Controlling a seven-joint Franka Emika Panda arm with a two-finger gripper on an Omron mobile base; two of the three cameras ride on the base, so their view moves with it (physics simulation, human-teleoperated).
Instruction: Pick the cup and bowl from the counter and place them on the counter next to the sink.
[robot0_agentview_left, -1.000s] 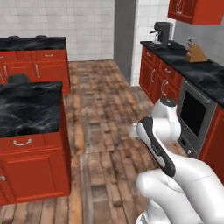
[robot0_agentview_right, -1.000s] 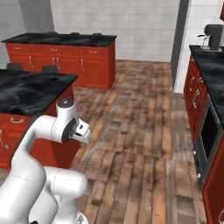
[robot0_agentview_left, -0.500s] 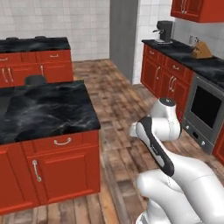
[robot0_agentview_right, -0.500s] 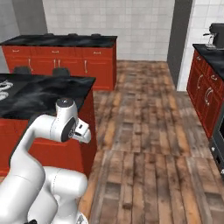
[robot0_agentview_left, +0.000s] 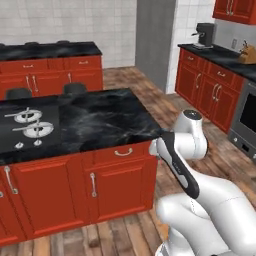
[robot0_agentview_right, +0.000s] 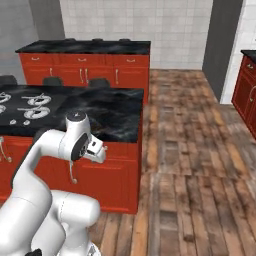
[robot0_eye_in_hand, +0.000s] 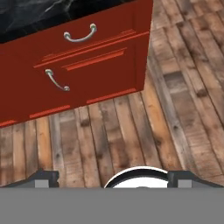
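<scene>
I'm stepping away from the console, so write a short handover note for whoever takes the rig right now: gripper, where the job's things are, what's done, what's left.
Gripper: open, holding nothing, pointed down at the wooden floor in front of the red island cabinet.
Counter: black marble island top directly ahead, stove plate to the left.
Cup, bowl and sink: not located from here.
Done: nothing picked or placed.
Left: find the cup and bowl, pick each up, set both on the counter next to the sink.

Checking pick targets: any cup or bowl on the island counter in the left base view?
No. The part of the island counter in view carries just the stove plate with its burners, and the rest of its black top is bare.
</scene>
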